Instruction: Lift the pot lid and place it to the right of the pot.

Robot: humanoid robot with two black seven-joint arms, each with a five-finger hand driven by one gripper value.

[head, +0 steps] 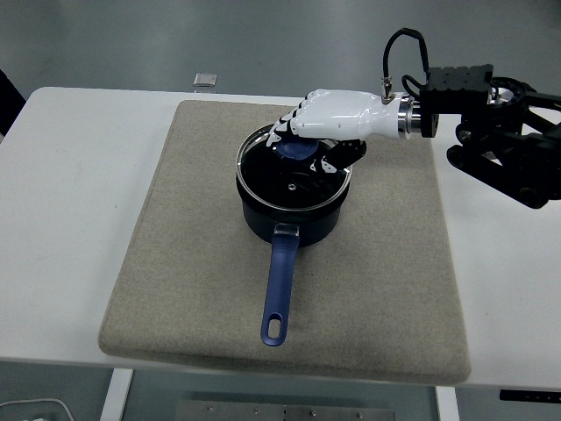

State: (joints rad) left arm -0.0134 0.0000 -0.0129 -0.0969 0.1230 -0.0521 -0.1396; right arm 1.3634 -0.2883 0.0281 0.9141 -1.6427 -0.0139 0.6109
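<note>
On the beige mat (175, 263) on the white counter (70, 175), a dark blue pot (289, 215) with a long blue handle. Round glass lid (285, 180) just above the pot, lifted a little. White right robot hand (311, 145) curled around the lid's blue knob (298, 153). Lifting higher and moving right left to do

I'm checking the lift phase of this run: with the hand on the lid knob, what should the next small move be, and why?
Probably a short straight lift. The right hand is closed around the blue knob of the lid, but the lid is only slightly raised off the pot. It should clear the rim before moving right onto the bare mat.
</note>
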